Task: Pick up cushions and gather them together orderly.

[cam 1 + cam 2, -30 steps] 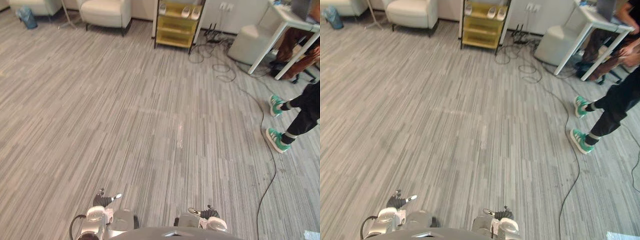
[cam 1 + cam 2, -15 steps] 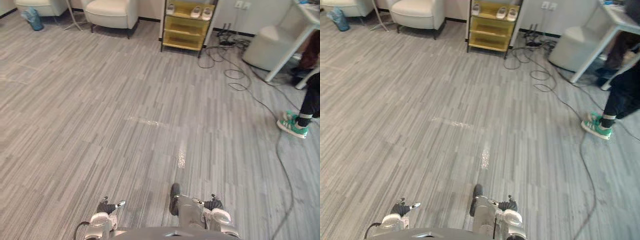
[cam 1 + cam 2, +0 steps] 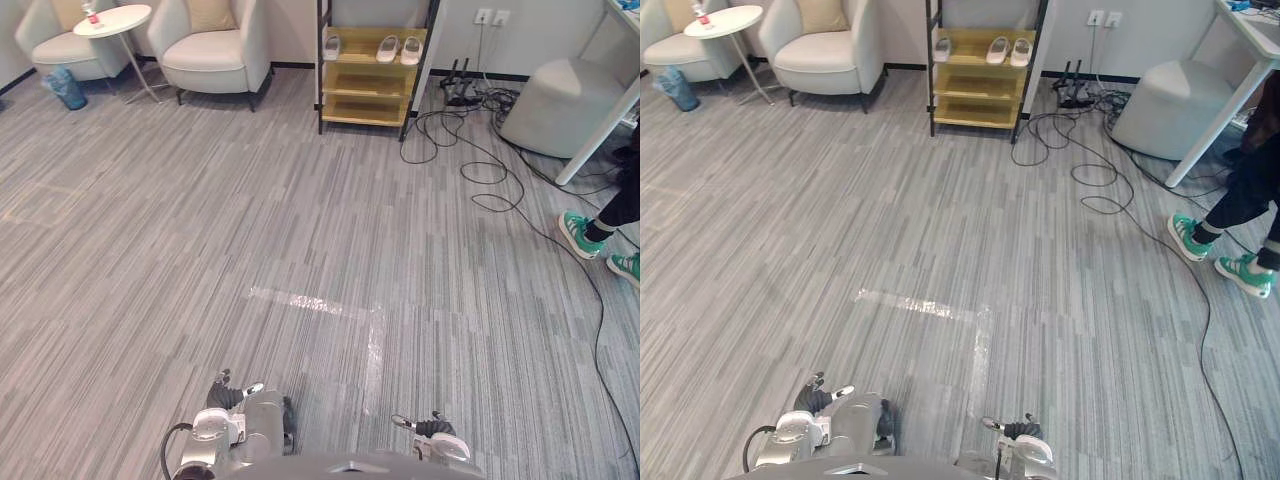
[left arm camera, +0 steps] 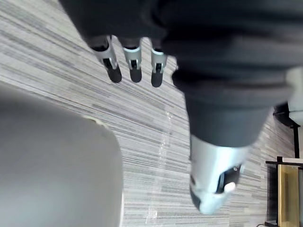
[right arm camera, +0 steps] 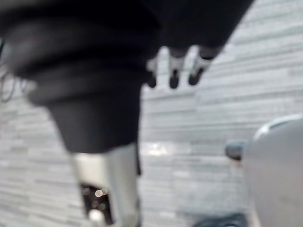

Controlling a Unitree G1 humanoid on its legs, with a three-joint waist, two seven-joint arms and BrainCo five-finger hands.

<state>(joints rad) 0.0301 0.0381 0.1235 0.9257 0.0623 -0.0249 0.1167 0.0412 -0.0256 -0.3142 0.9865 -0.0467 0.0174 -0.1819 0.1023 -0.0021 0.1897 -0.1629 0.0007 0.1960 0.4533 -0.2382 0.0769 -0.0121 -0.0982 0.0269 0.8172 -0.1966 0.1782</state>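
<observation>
Two tan cushions (image 3: pixel 211 14) are seen far off, one propped on each white armchair (image 3: pixel 207 62) at the far left corner of the floor (image 3: pixel 300 200), well apart from the robot. The left hand (image 4: pixel 132 61) and right hand (image 5: pixel 175 71) are held low near the body, fingers straight and relaxed, nothing held. Whether other cushions lie elsewhere cannot be told. If the chairs are being approached, a straight line to the nearer armchair would be best kept, the round table (image 3: pixel 112 20) and the cables (image 3: pixel 480 170) by the shelf (image 3: pixel 372 60) avoided, and a cushion taken by its edge.
</observation>
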